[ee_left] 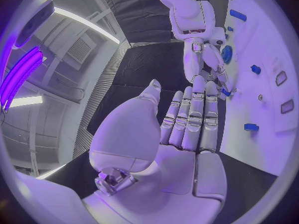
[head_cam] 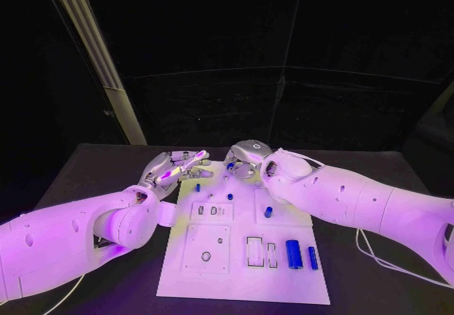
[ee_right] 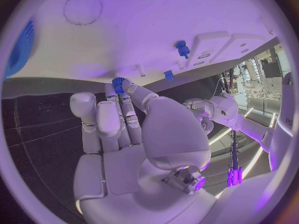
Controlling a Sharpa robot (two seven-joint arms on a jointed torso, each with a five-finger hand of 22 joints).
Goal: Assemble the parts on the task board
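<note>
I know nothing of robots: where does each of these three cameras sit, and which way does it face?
Head view: on the robot's head, looking down at the board; both arms reach in, left hand and right hand.
Left wrist view: behind the left hand, looking along its open palm to the board and the right hand.
Right wrist view: behind the right hand, facing the board; its fingertips are around a blue part, not yet closed on it.
Shared: all three show the board and the right hand.
</note>
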